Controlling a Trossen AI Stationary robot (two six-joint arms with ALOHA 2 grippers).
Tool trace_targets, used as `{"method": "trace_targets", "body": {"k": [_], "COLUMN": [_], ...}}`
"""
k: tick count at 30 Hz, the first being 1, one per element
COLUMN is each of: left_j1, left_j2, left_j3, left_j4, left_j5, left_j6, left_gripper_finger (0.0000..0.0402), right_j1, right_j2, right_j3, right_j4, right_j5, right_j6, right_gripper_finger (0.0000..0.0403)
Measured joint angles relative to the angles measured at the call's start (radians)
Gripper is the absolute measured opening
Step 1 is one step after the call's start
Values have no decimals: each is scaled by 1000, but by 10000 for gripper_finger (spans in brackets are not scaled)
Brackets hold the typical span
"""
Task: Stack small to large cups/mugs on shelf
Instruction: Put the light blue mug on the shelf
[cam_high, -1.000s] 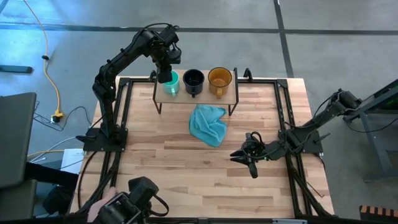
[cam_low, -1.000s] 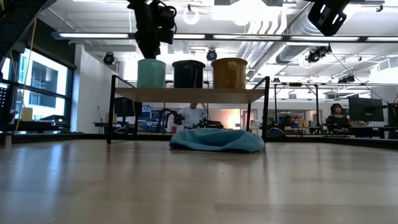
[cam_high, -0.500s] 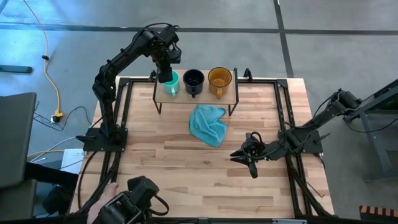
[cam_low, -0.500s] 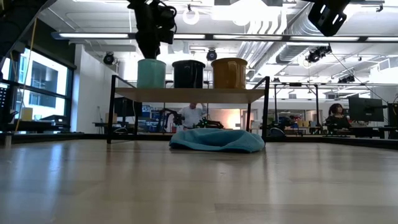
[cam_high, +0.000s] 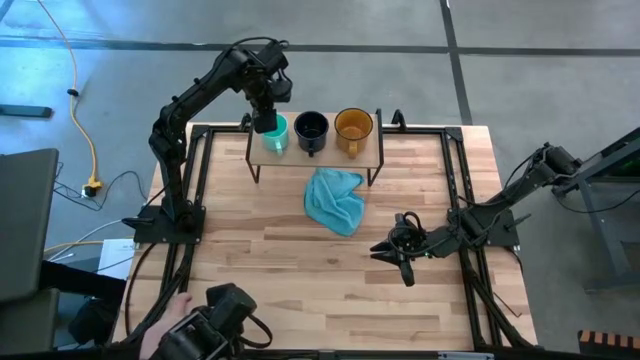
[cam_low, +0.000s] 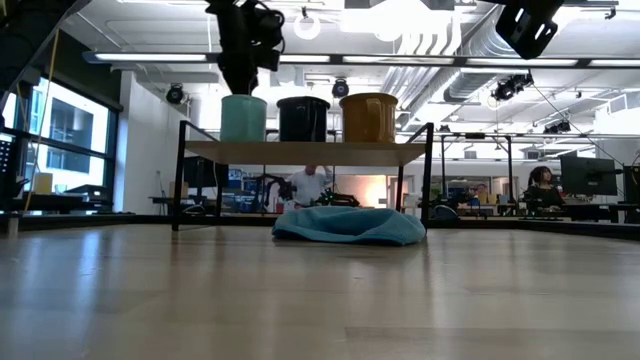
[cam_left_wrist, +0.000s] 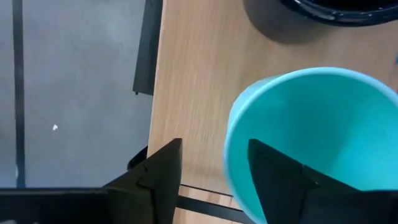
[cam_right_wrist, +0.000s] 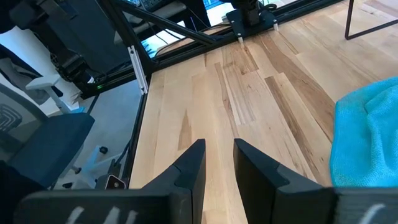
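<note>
Three mugs stand upright in a row on the shelf (cam_high: 300, 160) at the table's far side: teal mug (cam_high: 276, 134) on the left, navy mug (cam_high: 311, 127) in the middle, amber mug (cam_high: 353, 127) on the right. My left gripper (cam_left_wrist: 211, 146) points down over the teal mug (cam_left_wrist: 311, 137), open. One finger is inside the mug and one outside its left wall, with a gap showing beside the outer finger. My right gripper (cam_high: 398, 262) hovers over the table's right near part, fingers a little apart around nothing.
A light blue cloth (cam_high: 335, 200) lies crumpled on the table just in front of the shelf's right half. The shelf's black legs (cam_low: 180, 180) stand on the tabletop. A person's hand (cam_high: 168, 325) shows at the near left corner.
</note>
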Motion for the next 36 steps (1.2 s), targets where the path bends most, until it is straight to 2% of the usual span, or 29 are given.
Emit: {"method": "trace_targets", "body": {"k": [13, 27, 36], "left_j1": [-1, -33, -43], "left_j2": [0, 0, 0], "left_j3": [0, 0, 0], "left_j4": [1, -7, -8], "left_j5": [6, 14, 8], "left_j6": [59, 107, 123], "left_gripper_finger": [146, 77, 60], "right_j1": [0, 0, 0], "right_j2": [0, 0, 0], "right_j3": [0, 0, 0], "right_j4": [0, 0, -1], "right_j5": [0, 0, 0], "right_j6": [0, 0, 8], "right_gripper_finger": [73, 73, 73]}}
